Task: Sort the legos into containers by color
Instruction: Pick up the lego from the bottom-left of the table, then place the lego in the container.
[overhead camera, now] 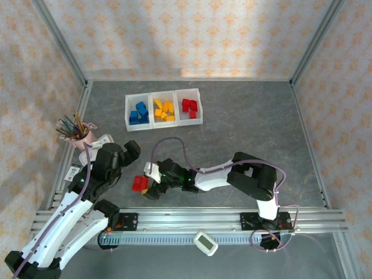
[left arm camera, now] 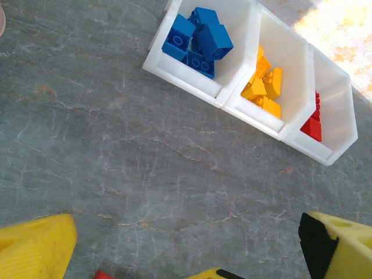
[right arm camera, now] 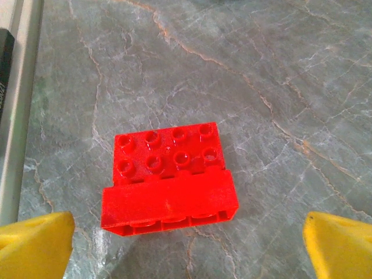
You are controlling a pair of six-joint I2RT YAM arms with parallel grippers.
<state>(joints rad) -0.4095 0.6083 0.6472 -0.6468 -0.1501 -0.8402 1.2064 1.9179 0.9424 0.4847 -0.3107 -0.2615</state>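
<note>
Currently, the right hand (right arm camera: 189,247) stands wide open and empty, straddling red legos (right arm camera: 168,180) lying on the bench (right arm camera: 261,70). Left hand (left arm camera: 186,251) likewise open, empty. Containers (overhead camera: 164,125) farther back hold colour-sorted bricks (overhead camera: 139,112).

1. A grey marbled worktop (overhead camera: 244,122) spans the floor of the cell.
2. A pink cup (overhead camera: 85,137) stands at its left edge, upright.
3. Coloured pencils (overhead camera: 71,124) fan out of the cup.
4. Walls (overhead camera: 192,35) with an orange floral pattern enclose three sides.
5. A metal rail (overhead camera: 192,216) runs along the near edge.
6. A small white device (overhead camera: 205,243) lies just in front of the rail.
</note>
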